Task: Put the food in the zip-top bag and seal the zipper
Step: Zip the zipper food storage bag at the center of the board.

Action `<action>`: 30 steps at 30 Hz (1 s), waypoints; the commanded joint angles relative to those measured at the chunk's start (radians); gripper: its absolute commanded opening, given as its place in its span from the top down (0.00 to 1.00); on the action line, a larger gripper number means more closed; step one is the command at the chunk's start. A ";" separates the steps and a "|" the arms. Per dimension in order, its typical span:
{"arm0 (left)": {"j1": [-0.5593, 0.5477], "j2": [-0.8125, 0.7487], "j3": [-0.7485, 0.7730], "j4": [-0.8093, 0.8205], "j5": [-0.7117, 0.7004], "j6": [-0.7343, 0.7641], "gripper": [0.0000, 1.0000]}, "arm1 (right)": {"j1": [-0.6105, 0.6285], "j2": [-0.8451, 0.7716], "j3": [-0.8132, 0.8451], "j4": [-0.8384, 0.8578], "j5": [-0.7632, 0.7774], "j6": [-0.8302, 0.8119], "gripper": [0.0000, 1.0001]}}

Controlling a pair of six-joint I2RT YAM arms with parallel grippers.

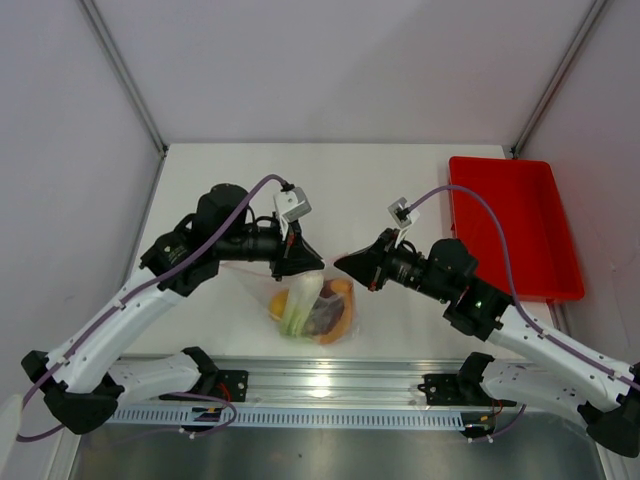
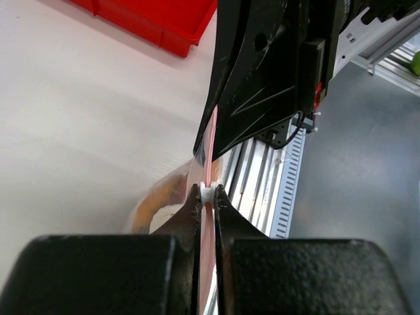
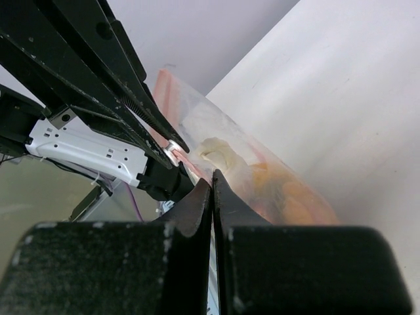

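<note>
**Near edge of desk (image 1: pixel 240 170), centre.**

1. Zip-top bag (image 3: pixel 210 125): clear and crinkly. It hangs between my two grippers, its lower part in the air over the desk just in from the near edge.
2. Contents, seen through the plastic: green-white leek stalk (image 1: pixel 298 305), orange slice (image 1: pixel 342 298), dark red piece (image 1: pixel 322 318). I see no loose food on the desk.
3. Zipper (image 2: pixel 209 167): thin pinkish strip along the bag's top edge, pulled out straight between my fingertips.
4. My left gripper (image 2: pixel 207 194): narrow, pinching the zipper on the left.
5. My right gripper (image 3: pixel 211 186): also narrow. It faces the left one tip to tip, and the strip runs into its jaws.

**Far right corner.**

6. Red tray (image 1: pixel 505 225): well apart from the bag, nothing in it that I can make out.

**Step in hand:** by my reading loading is done and I am sealing.

**Next move calls for:** one pinch staying as anchor while the other slides along the strip. Pressure must be steady and the strip taut, or the track may skip.
</note>
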 commanded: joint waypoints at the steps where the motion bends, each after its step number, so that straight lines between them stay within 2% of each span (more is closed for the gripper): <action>1: 0.005 -0.048 -0.028 -0.093 -0.054 0.037 0.99 | -0.019 -0.037 0.035 0.079 0.039 0.006 1.00; 4: 0.014 -0.076 -0.041 -0.107 -0.078 0.041 0.99 | -0.024 -0.039 0.033 0.076 0.019 -0.002 1.00; 6: 0.015 -0.097 -0.044 -0.099 -0.078 0.041 0.99 | -0.044 -0.019 0.056 0.059 -0.059 -0.020 1.00; 14: 0.014 -0.119 -0.045 -0.075 -0.055 0.037 0.99 | -0.050 0.139 0.211 -0.173 -0.268 -0.195 1.00; 15: 0.014 -0.119 -0.045 -0.073 -0.052 0.037 0.99 | -0.048 0.144 0.219 -0.205 -0.295 -0.236 0.97; 16: 0.015 -0.122 -0.045 -0.070 -0.048 0.038 0.99 | -0.048 0.148 0.236 -0.219 -0.309 -0.258 0.89; 19: 0.015 -0.125 -0.036 -0.075 -0.046 0.041 1.00 | -0.050 0.161 0.268 -0.275 -0.347 -0.333 0.75; 22: 0.015 -0.123 -0.033 -0.076 -0.048 0.043 0.99 | -0.056 0.170 0.291 -0.318 -0.387 -0.396 0.67; 30: 0.015 -0.120 -0.027 -0.076 -0.034 0.046 1.00 | -0.090 0.173 0.309 -0.320 -0.458 -0.448 0.66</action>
